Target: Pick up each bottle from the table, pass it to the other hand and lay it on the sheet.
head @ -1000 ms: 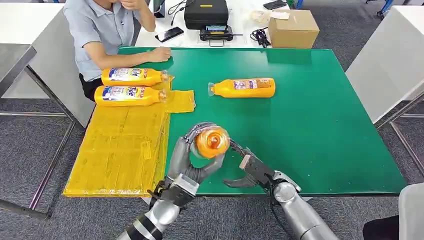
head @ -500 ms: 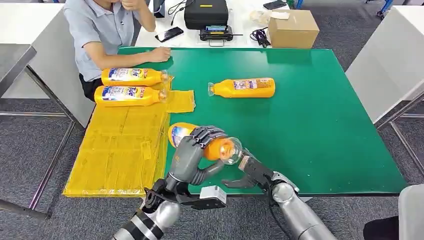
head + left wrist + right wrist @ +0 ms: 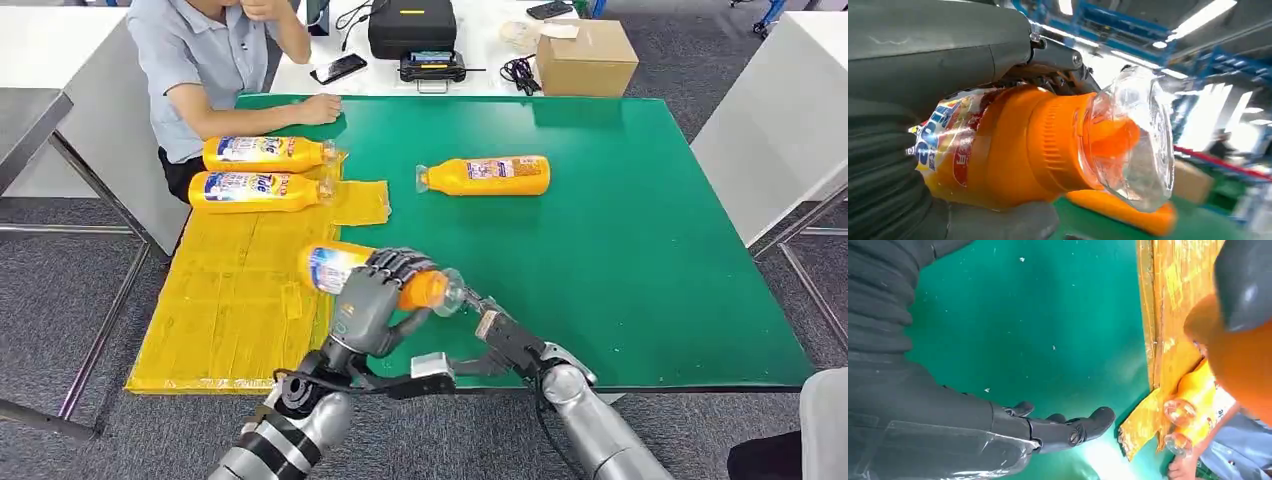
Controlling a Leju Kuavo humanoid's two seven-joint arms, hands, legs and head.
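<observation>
Our left hand grips an orange bottle around its shoulder and upper body, holding it on its side above the near edge of the green table, its base pointing toward the yellow sheet and its clear cap toward our right arm. Our right hand hangs just beside that cap, fingers apart and holding nothing, low over the table. Two bottles lie side by side at the far end of the sheet, near a seated person whose hand rests on the table edge; one more bottle on the table lies well apart from the sheet, waiting its turn. We judge the held bottle to be rigid plastic, full and so fairly heavy toward its base, with a glossy label that could slip under the fingers. The transparent cap looks thin and brittle, a poor place to hold; the ribbed orange collar just behind it and the broad body are the safer spots. With the weight hanging out toward the sheet, we expect the bottle to tip base-down unless the hold stays firm around its middle.
</observation>
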